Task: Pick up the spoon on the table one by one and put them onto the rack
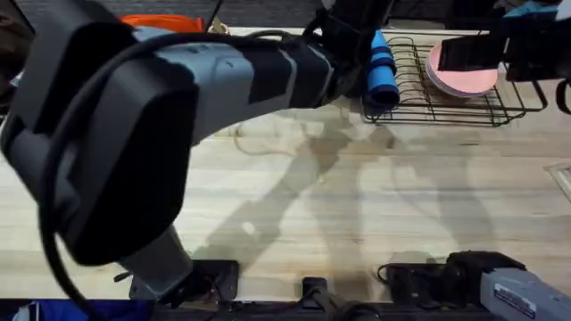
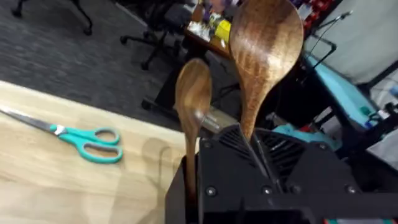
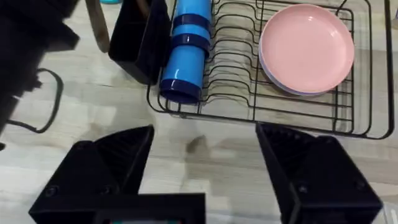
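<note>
I saw one wooden spoon [image 2: 264, 56] standing upright in the rack's utensil cup [image 2: 261, 171], and another, larger one held in my left jaws outside the cup. My right gripper [image 3: 205, 168] stood wide open, empty, facing the rack [image 3: 292, 112].

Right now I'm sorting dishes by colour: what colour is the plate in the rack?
Pink; the plate shows best in the right wrist view.
</note>
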Tool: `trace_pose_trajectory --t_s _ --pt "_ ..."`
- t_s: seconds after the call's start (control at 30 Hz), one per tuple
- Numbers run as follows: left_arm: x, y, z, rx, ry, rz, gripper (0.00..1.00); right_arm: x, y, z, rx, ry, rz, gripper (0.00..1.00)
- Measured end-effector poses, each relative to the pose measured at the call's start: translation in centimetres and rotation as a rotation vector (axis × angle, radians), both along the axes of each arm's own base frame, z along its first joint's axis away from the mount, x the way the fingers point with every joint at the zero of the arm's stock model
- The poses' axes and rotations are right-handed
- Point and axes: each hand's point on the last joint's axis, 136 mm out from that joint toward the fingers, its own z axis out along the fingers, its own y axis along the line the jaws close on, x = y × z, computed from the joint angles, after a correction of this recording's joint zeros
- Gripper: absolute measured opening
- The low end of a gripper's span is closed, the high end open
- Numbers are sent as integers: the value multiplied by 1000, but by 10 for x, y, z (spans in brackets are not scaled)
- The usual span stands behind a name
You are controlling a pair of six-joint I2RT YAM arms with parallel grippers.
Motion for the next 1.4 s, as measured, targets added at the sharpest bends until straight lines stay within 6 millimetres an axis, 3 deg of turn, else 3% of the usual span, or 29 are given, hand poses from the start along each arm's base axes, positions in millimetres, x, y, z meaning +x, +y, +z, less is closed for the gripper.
trace_pose_trajectory --t_s 0.3,0.5,0.53,0.77,1.17,1.4 --pt "8 -9 -23 -8 3 -9 45 0 0 0 0 0 0 992" --pt "8 -9 -25 -5 10 -10 45 2 0 2 0 -10 0 992" --pt "6 -10 -32 18 36 -12 45 3 0 4 0 -20 0 992" --pt "1 -16 -37 32 52 -25 44 4 0 5 0 -27 0 992" --pt "-16 -23 -75 153 181 -56 44 9 0 10 0 -55 0 992" --pt "-27 -33 -82 184 204 -82 44 9 0 10 0 -56 0 992"
